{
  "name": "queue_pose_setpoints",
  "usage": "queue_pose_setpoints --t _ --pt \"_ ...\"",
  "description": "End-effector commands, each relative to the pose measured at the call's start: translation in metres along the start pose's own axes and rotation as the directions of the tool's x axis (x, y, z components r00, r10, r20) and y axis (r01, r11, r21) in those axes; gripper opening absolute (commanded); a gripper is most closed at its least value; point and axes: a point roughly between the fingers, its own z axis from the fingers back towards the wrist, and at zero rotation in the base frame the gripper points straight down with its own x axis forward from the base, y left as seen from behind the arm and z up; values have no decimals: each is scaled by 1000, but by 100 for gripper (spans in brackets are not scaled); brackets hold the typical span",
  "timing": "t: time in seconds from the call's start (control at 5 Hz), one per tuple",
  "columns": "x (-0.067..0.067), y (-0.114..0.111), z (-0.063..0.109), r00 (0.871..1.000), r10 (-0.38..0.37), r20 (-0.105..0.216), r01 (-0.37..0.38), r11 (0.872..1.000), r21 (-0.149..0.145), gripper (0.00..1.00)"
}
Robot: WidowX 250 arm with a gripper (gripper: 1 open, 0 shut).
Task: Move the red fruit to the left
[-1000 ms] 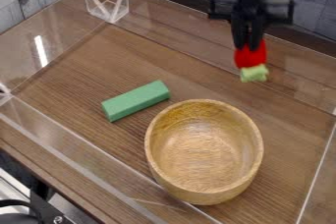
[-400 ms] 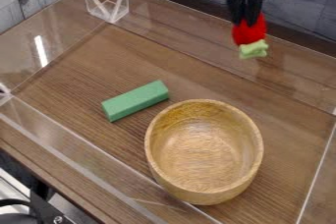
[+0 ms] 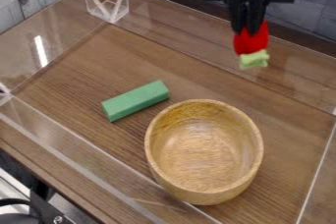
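Note:
The red fruit, a small glossy strawberry with a pale green cap hanging below it, is held in the air at the upper right of the camera view. My gripper points down from above and is shut on the fruit's red body. The fruit hangs clear above the wooden tabletop, behind and above the bowl.
A wooden bowl stands at the lower right. A flat green block lies left of it, mid-table. Clear acrylic walls fence the table, with a clear bracket at the back left.
The gripper has lifted the red fruit a little higher off the table. The bowl and the green block have not moved.

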Motion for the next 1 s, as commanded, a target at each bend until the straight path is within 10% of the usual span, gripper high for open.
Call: queue_pose_setpoints --t 0.0,0.8 --pt "5 -9 22 996 6 87 -6 1000 -12 0" --pt "23 10 8 994 -95 58 96 995 -13 0"
